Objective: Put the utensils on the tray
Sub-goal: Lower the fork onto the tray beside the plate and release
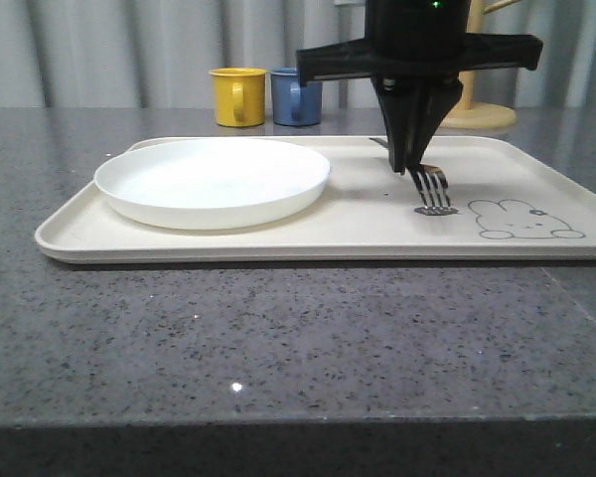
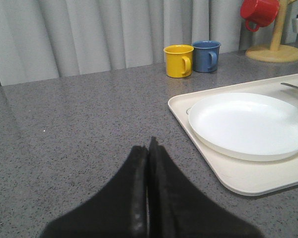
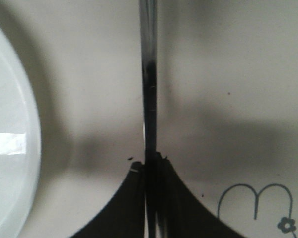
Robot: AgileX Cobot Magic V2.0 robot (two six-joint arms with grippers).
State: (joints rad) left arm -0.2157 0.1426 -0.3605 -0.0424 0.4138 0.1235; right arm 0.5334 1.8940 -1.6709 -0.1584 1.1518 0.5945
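The cream tray (image 1: pixel 358 234) lies across the table with the round white plate (image 1: pixel 212 180) on its left half. My right gripper (image 1: pixel 409 164) hangs over the tray's right half, shut on the metal fork (image 1: pixel 432 189). The fork's tines are just above the tray beside the bunny drawing (image 1: pixel 524 221). From the right wrist camera the fork's handle (image 3: pixel 149 89) runs straight out from between the closed fingers (image 3: pixel 134 198) over the tray surface (image 3: pixel 223 74), with the plate's rim (image 3: pixel 20 144) to one side. My left gripper (image 2: pixel 148 146) is shut and empty, above bare table beside the tray (image 2: pixel 248 181).
A yellow mug (image 1: pixel 237 95) and a blue mug (image 1: pixel 296 96) stand behind the tray. A wooden mug stand (image 2: pixel 275 49) with a red mug (image 2: pixel 259 12) is at the back right. Grey speckled tabletop (image 1: pixel 278 338) stretches in front of the tray.
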